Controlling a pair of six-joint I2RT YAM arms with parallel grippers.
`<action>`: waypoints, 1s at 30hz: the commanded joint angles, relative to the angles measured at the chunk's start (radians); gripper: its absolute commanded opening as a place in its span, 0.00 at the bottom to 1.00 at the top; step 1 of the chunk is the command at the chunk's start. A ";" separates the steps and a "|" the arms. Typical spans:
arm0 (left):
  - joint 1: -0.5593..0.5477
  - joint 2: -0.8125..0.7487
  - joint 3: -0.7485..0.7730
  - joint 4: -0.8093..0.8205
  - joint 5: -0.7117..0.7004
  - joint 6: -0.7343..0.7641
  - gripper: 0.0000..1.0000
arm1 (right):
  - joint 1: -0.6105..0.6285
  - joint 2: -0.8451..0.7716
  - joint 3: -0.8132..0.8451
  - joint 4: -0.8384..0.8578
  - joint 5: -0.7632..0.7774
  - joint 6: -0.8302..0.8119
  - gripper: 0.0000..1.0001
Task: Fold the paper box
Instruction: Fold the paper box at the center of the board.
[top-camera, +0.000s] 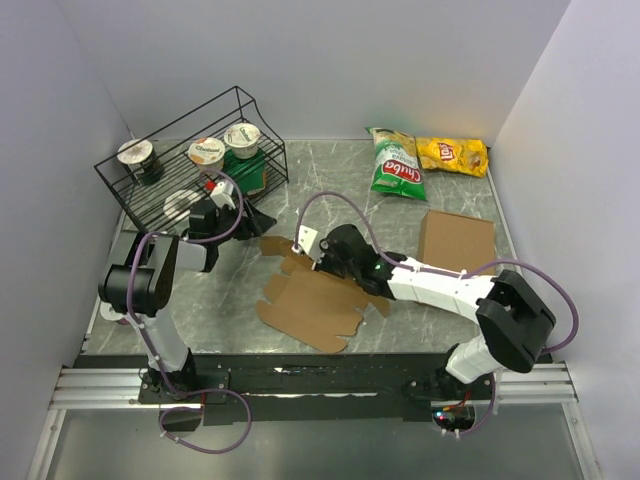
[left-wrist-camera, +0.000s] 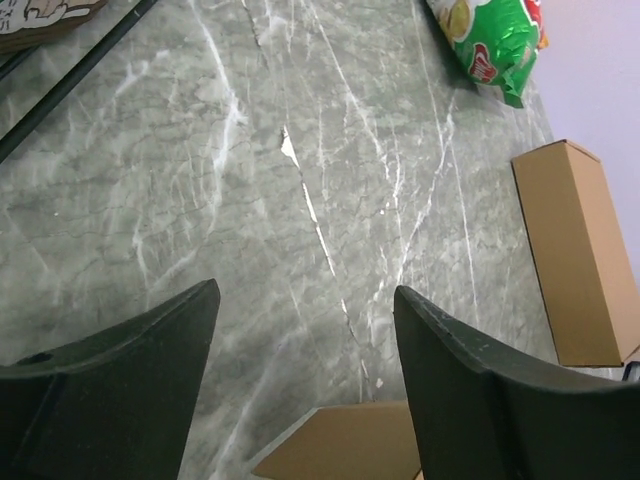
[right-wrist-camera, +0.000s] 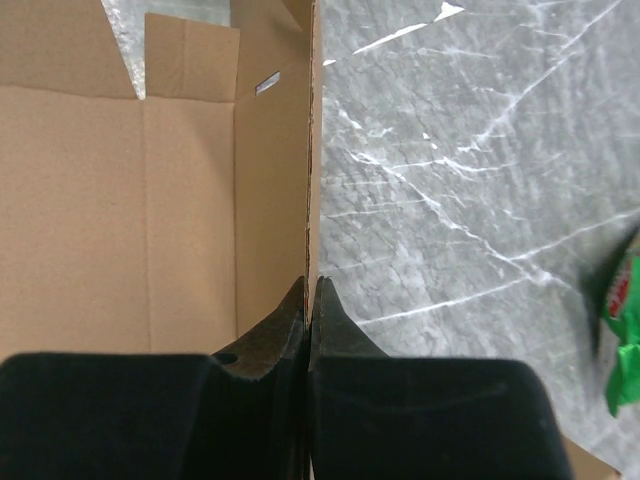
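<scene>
The paper box (top-camera: 312, 303) is a flat brown die-cut blank lying mid-table, with notched flaps along its edges. One side flap stands upright, and my right gripper (top-camera: 318, 252) is shut on its edge. The right wrist view shows the pinch (right-wrist-camera: 312, 288), with the blank's inner panels (right-wrist-camera: 110, 210) spreading to the left. My left gripper (top-camera: 260, 221) hangs at the blank's far left corner, jaws open. In the left wrist view its fingers (left-wrist-camera: 305, 292) straddle a corner of the paper box (left-wrist-camera: 350, 445) without touching it.
A black wire rack (top-camera: 160, 150) with yogurt cups stands at the back left, close behind the left arm. A green chip bag (top-camera: 395, 165) and a yellow one (top-camera: 452, 153) lie at the back. A plain cardboard slab (top-camera: 457, 240) lies at the right.
</scene>
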 joint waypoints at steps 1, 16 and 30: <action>-0.007 0.018 -0.052 0.017 0.095 -0.063 0.76 | 0.024 -0.032 -0.024 0.044 0.117 -0.042 0.00; -0.004 -0.108 -0.309 0.452 0.231 -0.124 0.98 | -0.010 0.014 0.055 -0.063 -0.018 0.050 0.05; -0.004 -0.201 -0.344 0.475 0.231 -0.096 0.99 | -0.037 0.016 0.053 -0.086 -0.071 0.063 0.06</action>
